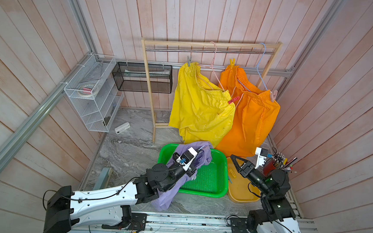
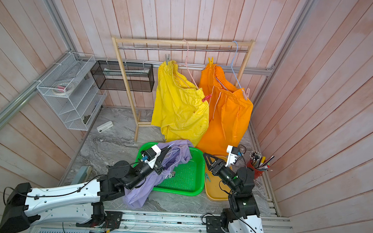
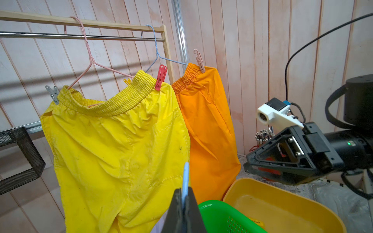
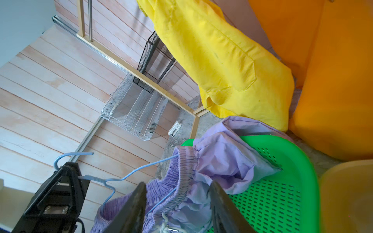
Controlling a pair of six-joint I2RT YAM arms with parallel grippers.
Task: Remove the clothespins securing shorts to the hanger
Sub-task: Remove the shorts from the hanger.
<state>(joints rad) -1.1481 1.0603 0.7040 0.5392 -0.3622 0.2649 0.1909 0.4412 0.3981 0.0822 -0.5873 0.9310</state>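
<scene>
Left hand (image 3: 184, 193) is clamped fully on the blue hanger (image 4: 129, 172), which is threaded through the lilac shorts (image 4: 222, 153) draped over the green basket (image 4: 302, 161). Right hand (image 4: 178, 183) is half open and empty, near their waistband. Grey clothespin (image 1: 189, 60) and red clothespin (image 1: 234, 100) grip the hung yellow shorts (image 1: 200, 104).

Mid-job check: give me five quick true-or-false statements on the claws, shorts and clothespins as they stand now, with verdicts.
1. The left claw is shut on the blue hanger that carries the lilac shorts. True.
2. The right claw grips a clothespin. False: it is open and holds nothing.
3. A grey clothespin and a red clothespin clip the yellow shorts. True.
4. The orange shorts lie in the green basket. False: they hang from the rack; the lilac shorts drape over the basket.
5. The yellow tray holds nothing. False: a yellow clothespin and a teal clothespin lie in it.
</scene>
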